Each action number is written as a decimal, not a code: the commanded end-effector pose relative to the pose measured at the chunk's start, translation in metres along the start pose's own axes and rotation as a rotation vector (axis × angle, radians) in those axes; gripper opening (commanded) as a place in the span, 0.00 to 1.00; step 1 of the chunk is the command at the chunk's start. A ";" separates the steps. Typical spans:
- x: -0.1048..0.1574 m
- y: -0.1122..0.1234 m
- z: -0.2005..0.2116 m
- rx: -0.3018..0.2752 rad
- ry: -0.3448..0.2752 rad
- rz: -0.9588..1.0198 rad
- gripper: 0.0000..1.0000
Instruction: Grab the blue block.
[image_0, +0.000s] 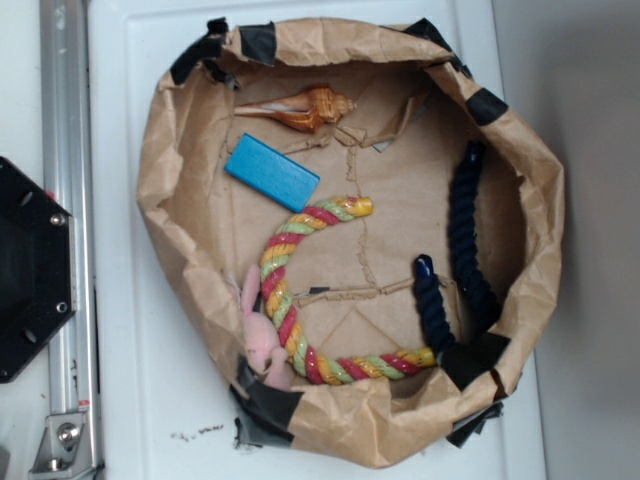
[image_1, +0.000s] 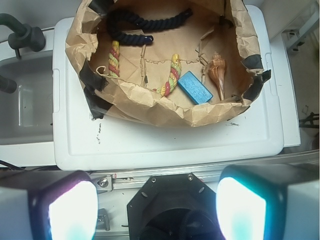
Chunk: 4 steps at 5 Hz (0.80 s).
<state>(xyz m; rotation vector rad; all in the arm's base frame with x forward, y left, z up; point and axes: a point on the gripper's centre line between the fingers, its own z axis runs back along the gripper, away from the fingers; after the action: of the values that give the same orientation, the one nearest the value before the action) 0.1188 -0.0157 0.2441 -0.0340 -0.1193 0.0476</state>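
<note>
The blue block (image_0: 272, 172) is a flat sky-blue slab lying in the upper left of the brown paper basin (image_0: 170, 200), just below the seashell (image_0: 305, 107). The wrist view has the blue block (image_1: 195, 87) near the basin's front wall, beside the seashell (image_1: 217, 72). My gripper (image_1: 157, 207) is open, its two glowing fingers wide apart with nothing between them, high over the black robot base (image_1: 170, 210) and well short of the basin. The gripper is out of the exterior view.
A striped red-yellow-green rope (image_0: 300, 290) curves through the basin's middle, a dark navy rope (image_0: 465, 250) lies along its right side, and a pink plush toy (image_0: 262, 335) rests at the lower left. Black tape patches (image_0: 265, 405) hold the rim. The basin sits on a white lid (image_0: 150, 420).
</note>
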 end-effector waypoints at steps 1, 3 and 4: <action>0.000 0.000 0.000 0.000 0.000 0.000 1.00; 0.091 0.040 -0.094 0.110 0.041 -0.234 1.00; 0.110 0.047 -0.126 0.099 0.066 -0.307 1.00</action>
<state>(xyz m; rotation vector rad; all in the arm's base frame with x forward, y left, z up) 0.2331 0.0288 0.1181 0.0660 -0.0004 -0.2750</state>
